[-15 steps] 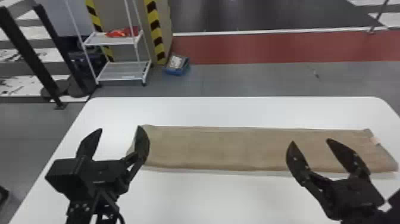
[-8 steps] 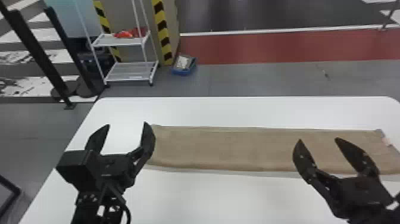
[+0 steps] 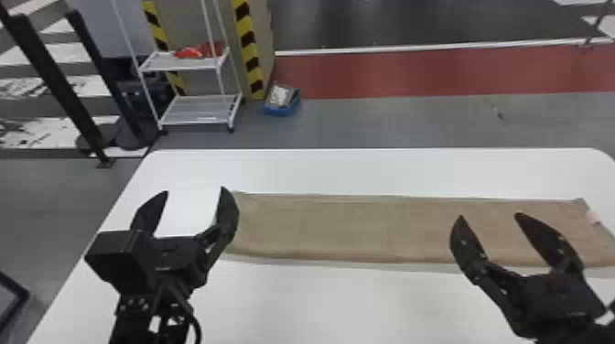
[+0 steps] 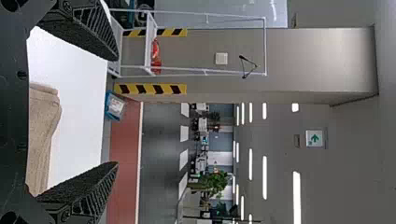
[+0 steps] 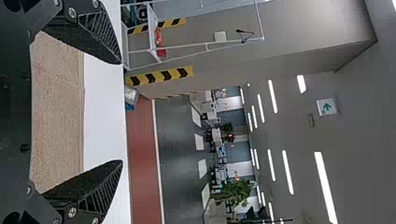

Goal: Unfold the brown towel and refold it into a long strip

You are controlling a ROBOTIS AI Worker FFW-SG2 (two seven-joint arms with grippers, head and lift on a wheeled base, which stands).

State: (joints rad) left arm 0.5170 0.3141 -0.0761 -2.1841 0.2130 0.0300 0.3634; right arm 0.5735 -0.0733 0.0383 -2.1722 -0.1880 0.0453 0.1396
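Seemingly flat, long brown towel [image 3: 361, 228]; left end effector [image 3: 195, 190], right end effector [image 3: 489, 215]: fingers apart.

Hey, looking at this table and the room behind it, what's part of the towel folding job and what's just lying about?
Part of the job:
- brown towel
- white table
- left gripper
- right gripper

Just lying about:
- white wire rack
- red item on the rack
- blue bin on the floor

Matt, rough-textured brown cloth towel [image 3: 366, 228]
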